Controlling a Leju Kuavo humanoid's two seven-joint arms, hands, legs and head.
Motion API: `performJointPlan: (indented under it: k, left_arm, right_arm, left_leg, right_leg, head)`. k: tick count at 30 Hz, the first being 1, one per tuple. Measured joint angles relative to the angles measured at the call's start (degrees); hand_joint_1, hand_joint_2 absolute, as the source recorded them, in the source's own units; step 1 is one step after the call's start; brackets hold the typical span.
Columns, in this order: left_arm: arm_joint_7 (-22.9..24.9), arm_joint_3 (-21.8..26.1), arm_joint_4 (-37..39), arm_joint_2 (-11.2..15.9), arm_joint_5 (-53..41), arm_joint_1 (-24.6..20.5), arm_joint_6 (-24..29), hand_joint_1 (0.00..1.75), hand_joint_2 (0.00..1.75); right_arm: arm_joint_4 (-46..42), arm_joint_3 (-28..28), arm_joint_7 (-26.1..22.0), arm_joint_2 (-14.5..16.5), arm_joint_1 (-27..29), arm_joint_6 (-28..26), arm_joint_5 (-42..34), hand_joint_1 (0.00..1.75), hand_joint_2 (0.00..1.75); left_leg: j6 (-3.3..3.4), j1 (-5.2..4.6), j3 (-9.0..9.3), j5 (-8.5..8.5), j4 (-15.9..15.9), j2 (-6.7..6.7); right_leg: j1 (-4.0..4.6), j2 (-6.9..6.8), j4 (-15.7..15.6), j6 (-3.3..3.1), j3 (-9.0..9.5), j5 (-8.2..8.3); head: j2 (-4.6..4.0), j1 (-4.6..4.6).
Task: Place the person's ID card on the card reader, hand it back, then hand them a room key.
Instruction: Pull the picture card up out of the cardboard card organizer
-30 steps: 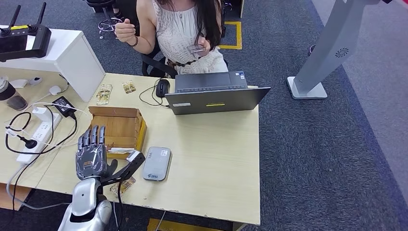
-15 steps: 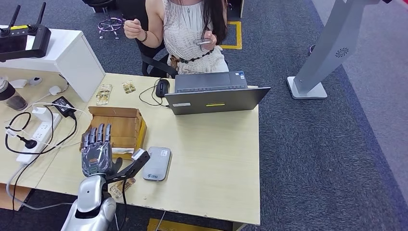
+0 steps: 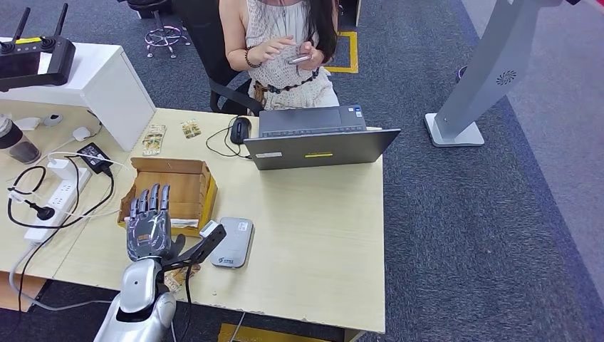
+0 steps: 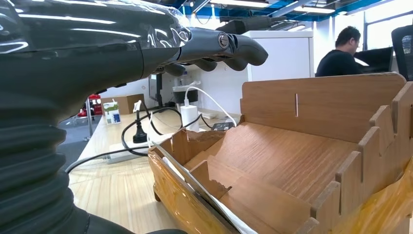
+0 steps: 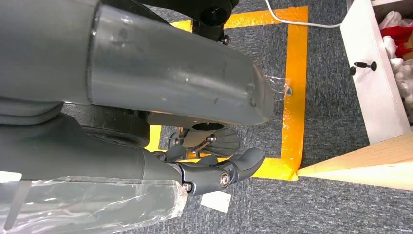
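Note:
My left hand [image 3: 149,226] hovers with fingers spread over the near edge of the wooden card box [image 3: 181,187], holding nothing; its thumb reaches toward the grey card reader [image 3: 231,242] lying flat on the desk. In the left wrist view the left hand [image 4: 97,44] hangs above the wooden card box [image 4: 292,156], where a thin pale card [image 4: 204,197] leans in the front slot. The person [image 3: 285,35] sits behind the laptop [image 3: 317,139], holding a card [image 3: 299,59] in one hand, the other hand near it. My right hand [image 5: 146,165] hangs empty over the floor, fingers loosely extended.
A mouse [image 3: 240,130] and its cable lie beside the laptop. A power strip [image 3: 53,199], adapters and cables crowd the desk's left side. A white cabinet [image 3: 107,85] stands at the back left. Yellow floor tape [image 5: 294,97] runs near the desk corner.
My left hand has shifted slightly right and forward along the box's front. The person has brought their other hand down to the card they hold.

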Motion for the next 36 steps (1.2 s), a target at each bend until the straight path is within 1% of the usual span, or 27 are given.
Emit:
performJointPlan:
  k: [4, 8, 13, 27, 31, 36]
  left_arm:
    - [0.02, -0.05, 0.08, 0.0, -0.01, -0.02, 0.0, 0.0, 1.75]
    - [-0.01, -0.07, 0.11, -0.01, -0.01, -0.02, -0.24, 1.75, 1.75]
    - [-1.02, -0.07, 0.82, -0.02, 0.08, -0.05, -2.6, 1.75, 1.75]
    - [-2.14, -0.07, 1.46, 0.02, 0.41, -0.18, -4.64, 1.75, 1.75]
    - [-1.9, -0.07, 1.46, 0.02, 0.37, -0.16, -4.5, 1.75, 1.75]
    - [-0.33, -0.04, 1.41, 0.0, 0.17, -0.01, -2.9, 1.75, 1.75]
  right_arm:
    - [0.0, -0.01, 0.0, 0.0, 0.0, 0.0, 0.0, 0.0, 0.0]
    - [0.0, -0.03, 0.01, 0.0, 0.0, 0.0, 0.04, 0.0, 0.0]
    - [0.0, -0.38, 0.2, 0.02, 0.0, 0.05, 0.51, 0.0, 0.0]
    - [0.02, -1.36, 0.42, 0.09, 0.0, -0.02, 1.11, 0.0, 0.0]
    - [0.03, -1.43, 0.43, 0.09, 0.0, -0.04, 1.26, 0.0, 0.0]
    - [0.05, -1.8, 0.59, 0.23, 0.02, -0.44, 1.39, 0.0, 0.0]
  left_leg:
    - [0.0, 0.0, 0.0, 0.0, 0.0, 0.0]
    - [0.0, 0.0, 0.0, 0.0, 0.0, 0.0]
    - [0.0, 0.0, 0.0, 0.0, 0.0, 0.0]
    - [0.0, 0.0, -0.01, 0.0, 0.0, -0.01]
    - [0.0, 0.0, -0.01, 0.0, 0.0, -0.01]
    - [0.0, 0.0, -0.01, 0.0, 0.0, -0.01]
  right_leg:
    - [0.0, 0.0, 0.0, 0.0, 0.0, 0.0]
    - [0.0, 0.0, 0.0, 0.0, 0.0, 0.0]
    - [0.0, 0.0, 0.0, 0.0, 0.0, 0.0]
    - [0.0, -0.01, 0.0, 0.0, 0.01, 0.0]
    - [0.0, -0.01, 0.0, 0.0, 0.01, 0.0]
    - [0.0, -0.01, 0.01, 0.0, 0.02, 0.0]
  head:
    - [0.0, -0.01]
    - [0.0, -0.01]
    - [0.0, 0.01]
    - [0.0, 0.01]
    - [0.0, -0.01]
    - [0.0, 0.0]
